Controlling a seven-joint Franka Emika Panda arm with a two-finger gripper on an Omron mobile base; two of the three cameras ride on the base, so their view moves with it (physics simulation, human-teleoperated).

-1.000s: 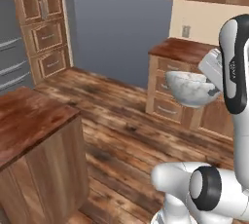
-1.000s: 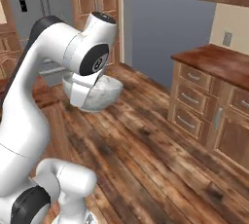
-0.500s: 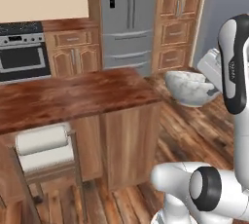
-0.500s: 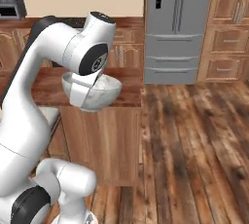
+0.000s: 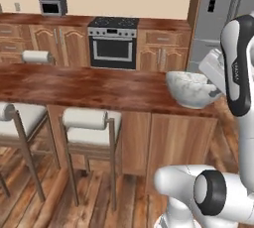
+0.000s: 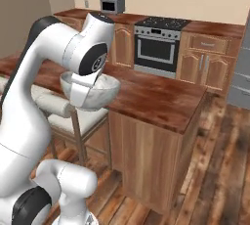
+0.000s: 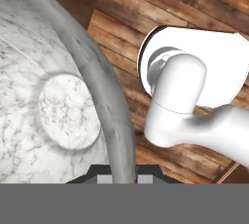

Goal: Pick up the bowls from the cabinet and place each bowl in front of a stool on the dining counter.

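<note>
Long glossy reddish-brown dining counter on a solid lighter wood base, a paper-towel roll at its far edge

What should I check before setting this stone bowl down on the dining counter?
1. Grip: gripper has its jaws shut on the rim of the speckled bowl - ok.
2. Bowl attitude: upright, roughly level - ok.
3. Height: bowl is carried above the dining counter, not resting on it - ok.
4. Landing spot: bare counter surface in front of the nearer stool - ok.
5. Alignment: bowl hangs near the counter's end, to the right of that stool in the left base view - not ok.
6. Second bowl's whereabouts - cannot tell.
</note>
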